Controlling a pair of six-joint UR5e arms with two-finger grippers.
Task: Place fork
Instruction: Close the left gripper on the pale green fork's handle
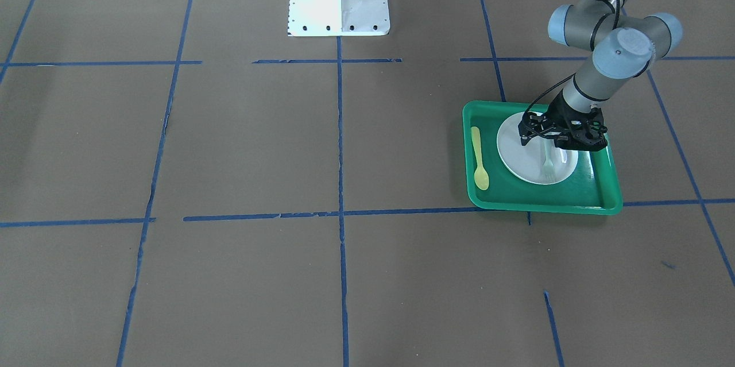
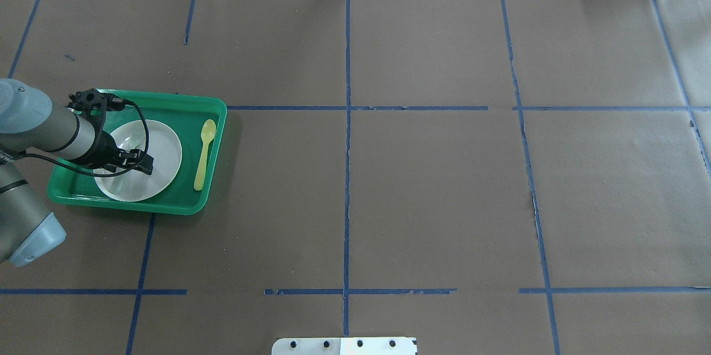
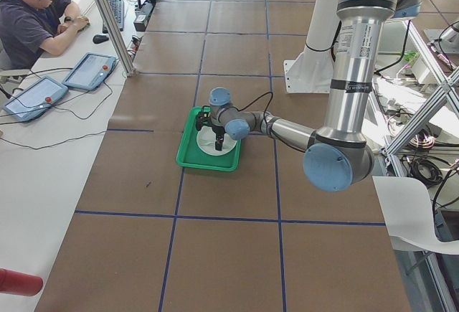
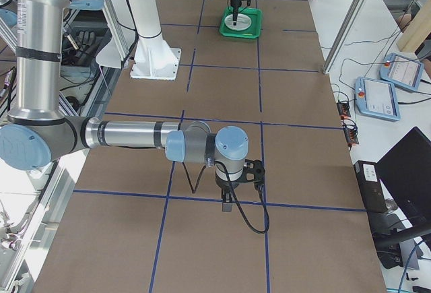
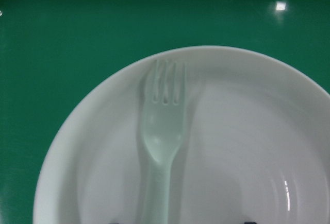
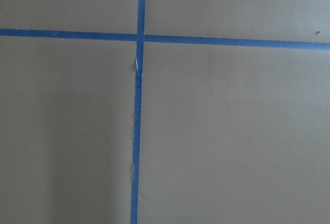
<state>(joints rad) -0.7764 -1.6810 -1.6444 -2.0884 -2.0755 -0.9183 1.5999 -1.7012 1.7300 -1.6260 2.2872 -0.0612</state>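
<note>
The fork point(image 5: 164, 141) is seen lying flat on the white plate point(image 5: 247, 131), its handle between the spread, released fingers of the left gripper point(image 1: 561, 146), its tines beyond the fingertips. The fingers of the right gripper point(image 4: 229, 203) are open.

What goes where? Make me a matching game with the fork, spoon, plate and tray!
1. pale white plastic fork
2. yellow plastic spoon
3. round white plate
4. green plastic tray

A. on the brown table
B. in the tray, beside the plate
C. over the plate
D. in the tray, under the fork

Pairs: 1-C, 2-B, 3-D, 4-A
</note>
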